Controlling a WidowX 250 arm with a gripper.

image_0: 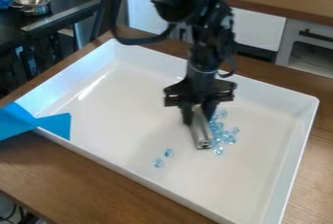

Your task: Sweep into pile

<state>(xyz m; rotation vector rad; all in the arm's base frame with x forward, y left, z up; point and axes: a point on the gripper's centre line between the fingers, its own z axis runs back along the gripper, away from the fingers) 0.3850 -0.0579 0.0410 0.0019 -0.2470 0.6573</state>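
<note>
gripper [197, 116]: was clamped on one metal bar [201, 134], probably stiff, best held high; blue beads [219, 133]: looked light, slippery.

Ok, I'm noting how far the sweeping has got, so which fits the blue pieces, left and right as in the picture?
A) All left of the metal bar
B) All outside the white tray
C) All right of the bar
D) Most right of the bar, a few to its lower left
D: most of the blue pieces bunch right of the metal bar, while a few lie apart to its lower left.
</note>
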